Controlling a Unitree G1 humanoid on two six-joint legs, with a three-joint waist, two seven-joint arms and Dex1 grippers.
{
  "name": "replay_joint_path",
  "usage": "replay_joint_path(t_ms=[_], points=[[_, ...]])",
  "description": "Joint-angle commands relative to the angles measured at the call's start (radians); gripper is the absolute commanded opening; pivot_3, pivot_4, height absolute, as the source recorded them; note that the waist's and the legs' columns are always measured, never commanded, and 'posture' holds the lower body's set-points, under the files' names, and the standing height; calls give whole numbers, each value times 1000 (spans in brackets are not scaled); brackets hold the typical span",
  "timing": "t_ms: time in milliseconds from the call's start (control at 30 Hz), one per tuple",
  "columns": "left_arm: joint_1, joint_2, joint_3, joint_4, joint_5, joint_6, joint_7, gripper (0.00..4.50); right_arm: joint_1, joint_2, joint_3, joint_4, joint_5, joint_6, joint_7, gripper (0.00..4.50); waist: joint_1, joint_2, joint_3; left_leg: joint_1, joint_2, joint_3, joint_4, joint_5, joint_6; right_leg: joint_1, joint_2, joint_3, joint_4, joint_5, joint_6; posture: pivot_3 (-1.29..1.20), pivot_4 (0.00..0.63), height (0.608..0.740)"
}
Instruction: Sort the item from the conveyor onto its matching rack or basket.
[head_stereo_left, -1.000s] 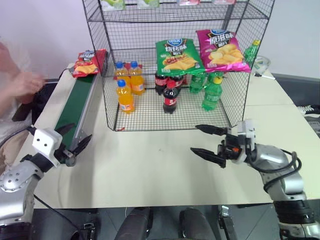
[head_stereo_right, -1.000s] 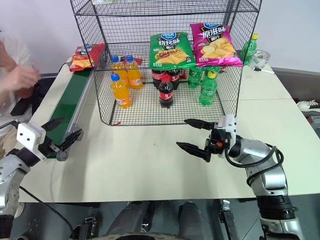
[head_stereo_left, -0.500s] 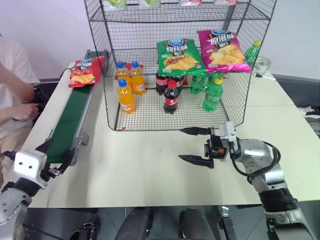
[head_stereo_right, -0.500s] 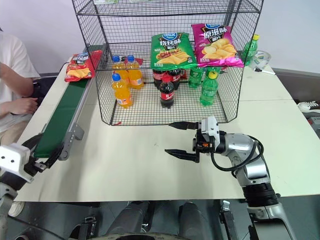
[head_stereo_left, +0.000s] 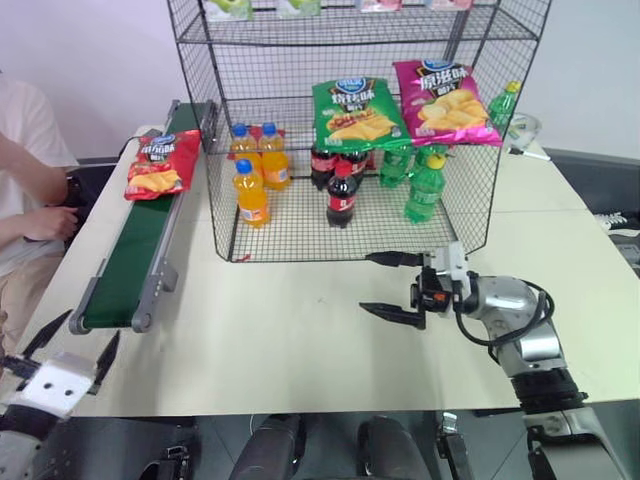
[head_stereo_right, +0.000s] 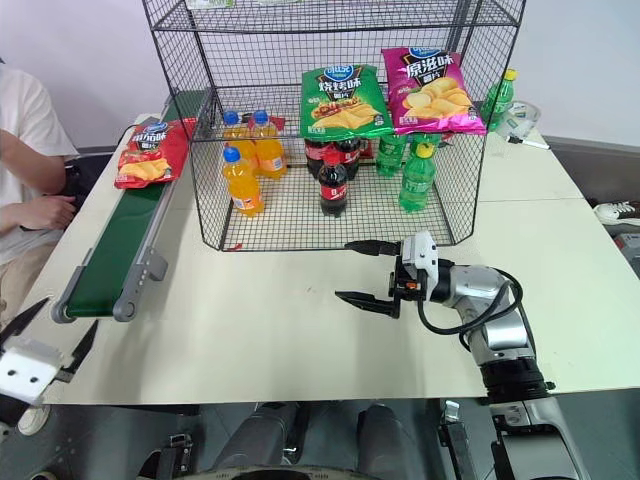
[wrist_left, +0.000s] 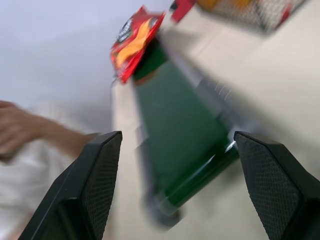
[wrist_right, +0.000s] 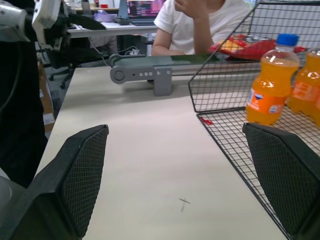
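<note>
Glossy red foil is what we notice first: the crisp bag (head_stereo_left: 155, 165) lies flat on the far part of the dark-green conveyor (head_stereo_left: 135, 255), its round blue logo towards the far end and a heap of yellow crisps pictured across its middle. The bag is wider than the belt, so its edges lap over the silver-grey side rails. Nothing touches it.

Just beside the conveyor stands the tall black wire rack (head_stereo_left: 345, 130), its mesh side close to the bag. On a shelf inside it we see a green crisp bag (head_stereo_left: 357, 113) and a magenta crisp bag (head_stereo_left: 444, 101) leaning side by side, and below them orange drink bottles (head_stereo_left: 251, 192), dark cola bottles (head_stereo_left: 341, 195) and green bottles (head_stereo_left: 424, 187) standing upright on the bottom grid.

Our left gripper (head_stereo_left: 62, 352) hovers over the table's near-left corner, in front of the conveyor's near end, fingers spread wide and holding nothing. Our right gripper (head_stereo_left: 392, 285) hovers over the bare cream table (head_stereo_left: 280, 340) in front of the rack, pointing towards the conveyor, its two black fingers likewise parted and empty.

A person in a white shirt (head_stereo_left: 25, 190) sits beyond the conveyor's outer side.
</note>
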Motion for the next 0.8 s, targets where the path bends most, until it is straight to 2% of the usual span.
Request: replay_joint_path(t_ms=[33,267,500,800], points=[[32,52,53,80,108,-123,97,3748,-4,-1,-23,-15,19,-11,1,4500,0,0,0,0,0,0,0,0,0,0,0,0,0,0,0,0,150,740],[21,155,13,219,353,-172,312,3748,-3,18,-6,-35,17,3,-14,4500,1,0,0,0,0,0,0,-2,-3,0,0,0,0,1,2,0,150,740],[-24,205,-73,274,390,-179,393,3748,0,10,-12,-33,12,2,-21,4500,-1,0,0,0,0,0,0,-2,-3,0,1,0,0,2,3,0,150,740],[-35,247,-124,280,419,-155,462,3748,5,5,-13,-48,13,8,-33,4500,-2,0,0,0,0,0,-1,-1,-3,-1,1,0,1,2,3,0,150,740]])
